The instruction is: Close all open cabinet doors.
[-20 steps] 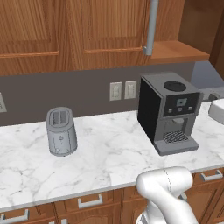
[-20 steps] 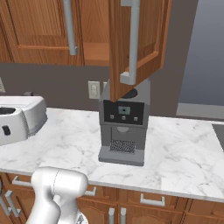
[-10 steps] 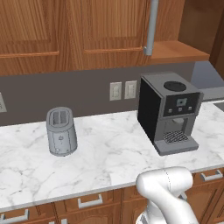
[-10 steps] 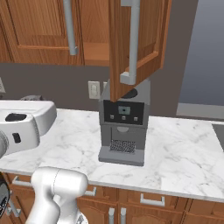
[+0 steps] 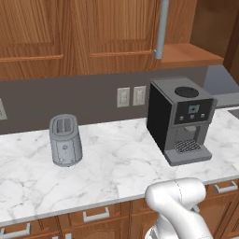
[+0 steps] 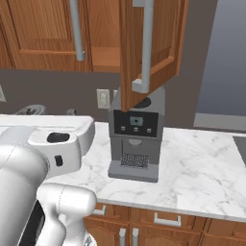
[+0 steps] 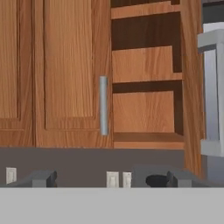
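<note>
A coffee machine stands under the open cabinet door — swung outward, handle vertical; claw wide open.

Grey wall behind white marble counter (wooden drawers below).

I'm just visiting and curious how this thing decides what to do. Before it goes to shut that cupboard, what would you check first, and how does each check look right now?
1. Which door is open: ok. The open cabinet door swings out above the coffee machine.
2. Neighbouring closed door: ok, flush with its frame.
3. Shelves clear of anything blocking the door: ok, nothing sticks out.
4. Handle of the open door reachable: cannot tell.
5. Jaws' state: ok, open and empty; the fingertips are spread wide apart.
6. Toaster out of the way: ok, it stands well left of the open door.
</note>
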You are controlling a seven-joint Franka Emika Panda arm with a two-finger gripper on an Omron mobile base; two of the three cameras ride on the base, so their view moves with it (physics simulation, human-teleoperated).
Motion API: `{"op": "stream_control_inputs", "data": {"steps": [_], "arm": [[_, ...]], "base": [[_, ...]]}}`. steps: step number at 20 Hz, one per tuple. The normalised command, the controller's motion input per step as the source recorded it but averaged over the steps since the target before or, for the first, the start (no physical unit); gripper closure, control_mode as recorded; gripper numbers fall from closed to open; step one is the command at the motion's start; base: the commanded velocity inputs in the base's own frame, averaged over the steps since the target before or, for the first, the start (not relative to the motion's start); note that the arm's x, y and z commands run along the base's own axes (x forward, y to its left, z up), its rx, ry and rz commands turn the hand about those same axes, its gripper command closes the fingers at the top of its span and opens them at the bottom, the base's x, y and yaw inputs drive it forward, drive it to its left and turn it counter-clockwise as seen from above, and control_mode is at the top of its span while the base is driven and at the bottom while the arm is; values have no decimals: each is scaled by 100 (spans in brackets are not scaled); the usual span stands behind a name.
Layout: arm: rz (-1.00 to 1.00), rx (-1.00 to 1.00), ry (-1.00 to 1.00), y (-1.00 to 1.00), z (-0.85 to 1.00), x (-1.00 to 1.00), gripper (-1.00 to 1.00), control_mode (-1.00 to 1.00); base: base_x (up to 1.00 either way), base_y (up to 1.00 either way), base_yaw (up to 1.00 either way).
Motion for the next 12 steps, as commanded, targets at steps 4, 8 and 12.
{"op": "stream_control_inputs", "data": {"steps": [4,8,12], "arm": [[1,0,-8,-50,0,-7,-100,-100],[1,0,-7,-49,0,0,-100,-100],[4,0,-5,-42,0,2,-100,-100]], "base": [[0,0,0],[0,0,0],[0,0,0]]}}
